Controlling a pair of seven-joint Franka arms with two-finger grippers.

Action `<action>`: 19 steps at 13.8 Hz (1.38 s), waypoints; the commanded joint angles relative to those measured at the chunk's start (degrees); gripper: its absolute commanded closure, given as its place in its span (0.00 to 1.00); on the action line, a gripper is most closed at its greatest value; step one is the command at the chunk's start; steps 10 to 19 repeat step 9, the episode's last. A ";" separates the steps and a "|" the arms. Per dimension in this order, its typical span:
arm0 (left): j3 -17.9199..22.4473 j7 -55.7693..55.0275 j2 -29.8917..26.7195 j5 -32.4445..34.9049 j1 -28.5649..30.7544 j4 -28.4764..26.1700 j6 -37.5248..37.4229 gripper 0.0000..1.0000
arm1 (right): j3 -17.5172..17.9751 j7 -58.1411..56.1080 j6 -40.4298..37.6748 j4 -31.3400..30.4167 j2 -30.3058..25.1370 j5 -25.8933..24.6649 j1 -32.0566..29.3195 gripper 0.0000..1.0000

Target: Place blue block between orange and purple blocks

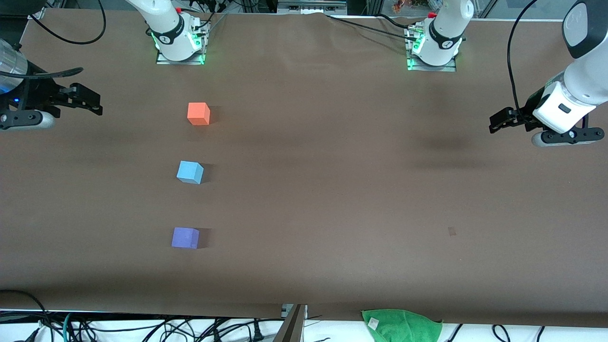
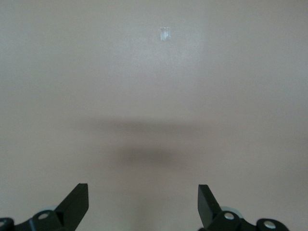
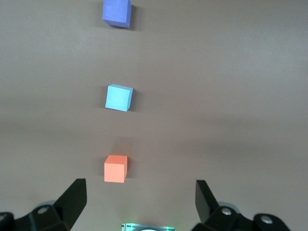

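Three cubes sit in one row on the table (image 1: 332, 190) toward the right arm's end, one blue block (image 1: 190, 172) between one orange block (image 1: 198, 114) and one purple block (image 1: 185, 238), while the left gripper (image 1: 496, 124) and right gripper (image 1: 92, 102) wait above the table's ends, jaws apart and empty.

The blue block (image 1: 190, 172), orange block (image 1: 198, 114) and purple block (image 1: 185, 238) are looking matt; the bench (image 1: 332, 190) is showing smooth brown paper.

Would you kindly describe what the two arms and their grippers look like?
Both arms are glossy white with black joint bands and green-lit bases. The left gripper and right gripper have black angular fingers on black bodies with grey camera bars; black cables loop along each arm.
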 commanded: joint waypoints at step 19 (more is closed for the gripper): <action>-1.15 1.53 0.15 3.52 0.04 2.17 0.95 0.00 | 0.97 0.57 -0.77 1.53 0.84 -0.93 -1.36 0.00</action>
